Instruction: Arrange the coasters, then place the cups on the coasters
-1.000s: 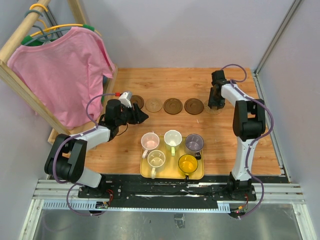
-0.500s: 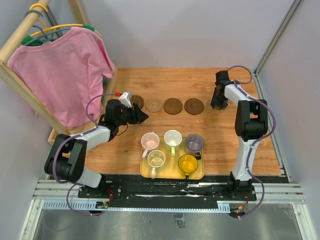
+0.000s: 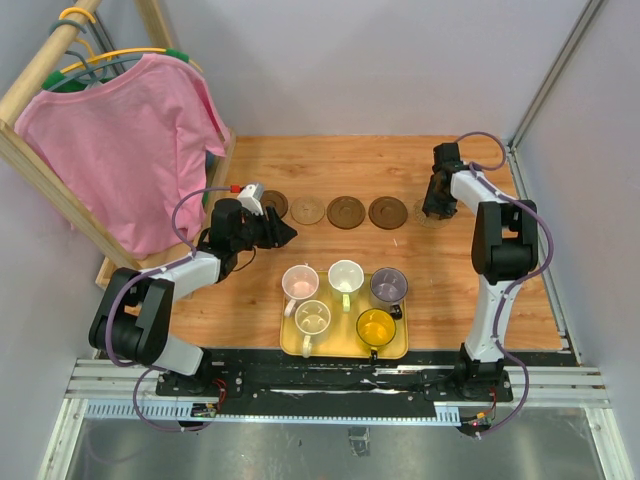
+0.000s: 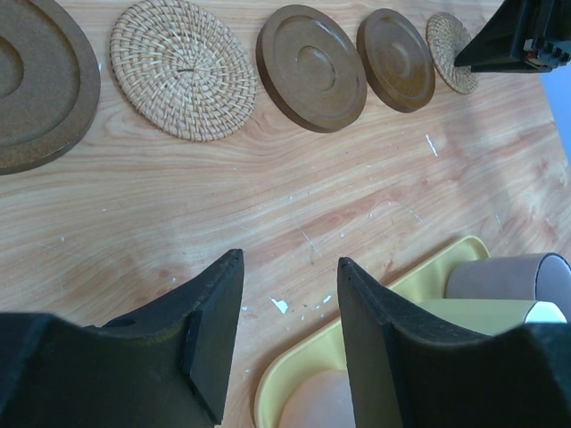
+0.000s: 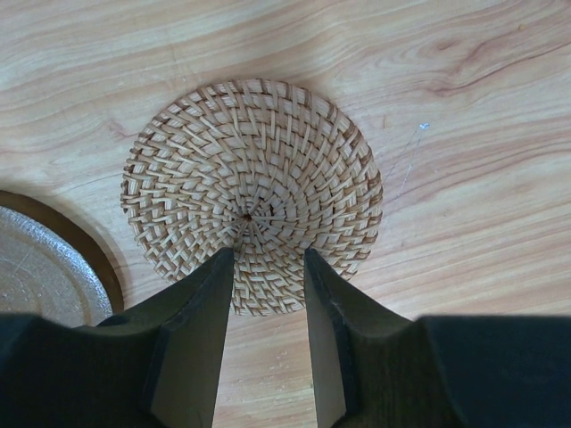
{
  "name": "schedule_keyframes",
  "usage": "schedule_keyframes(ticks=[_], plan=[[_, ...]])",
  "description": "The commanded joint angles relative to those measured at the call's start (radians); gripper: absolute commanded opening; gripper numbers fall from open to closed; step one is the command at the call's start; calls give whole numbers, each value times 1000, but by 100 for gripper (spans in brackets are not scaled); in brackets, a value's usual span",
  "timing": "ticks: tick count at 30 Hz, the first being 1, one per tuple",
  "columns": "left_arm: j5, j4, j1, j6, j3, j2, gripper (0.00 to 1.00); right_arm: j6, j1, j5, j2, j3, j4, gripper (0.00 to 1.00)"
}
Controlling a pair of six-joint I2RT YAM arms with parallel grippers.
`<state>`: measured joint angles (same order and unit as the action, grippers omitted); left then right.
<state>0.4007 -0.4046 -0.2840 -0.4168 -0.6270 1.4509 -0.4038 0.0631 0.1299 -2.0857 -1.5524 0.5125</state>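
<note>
**Coasters** [image 4: 310, 67]: five discs lying flat in one row on the tabletop [image 3: 340, 160], beyond the tips of the left fingers [image 4: 210, 330]. They are set apart, probably so each can take one cup.

**Woven coaster** [image 5: 252, 178]: end of the row, directly under and just ahead of the right fingers [image 5: 192, 330]. Judged already set down.

**Right fingers**: narrowly parted, released, nothing between them.

**Left fingers**: spread apart, empty, hovering over bare wood.

**Cups** [image 3: 345, 274]: five, grouped on the yellow tray [image 4: 375, 303], which lies just below the left fingers. None is on a coaster yet; placing them is likely the next step.
</note>
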Motion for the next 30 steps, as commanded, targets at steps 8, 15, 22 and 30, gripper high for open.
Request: schedule_keyframes(ticks=[8, 15, 22, 30], plan=[[-14, -15, -6, -6, -23, -25, 51, 72, -26, -24, 85, 48, 40, 39], [-30, 19, -6, 6, -47, -73, 52, 85, -22, -69, 260, 113, 15, 39], [-72, 80, -6, 14, -95, -126, 52, 124, -22, -166, 435, 205, -104, 41], [-191, 158, 21, 80, -247, -132, 55, 162, -22, -196, 508, 250, -292, 51]])
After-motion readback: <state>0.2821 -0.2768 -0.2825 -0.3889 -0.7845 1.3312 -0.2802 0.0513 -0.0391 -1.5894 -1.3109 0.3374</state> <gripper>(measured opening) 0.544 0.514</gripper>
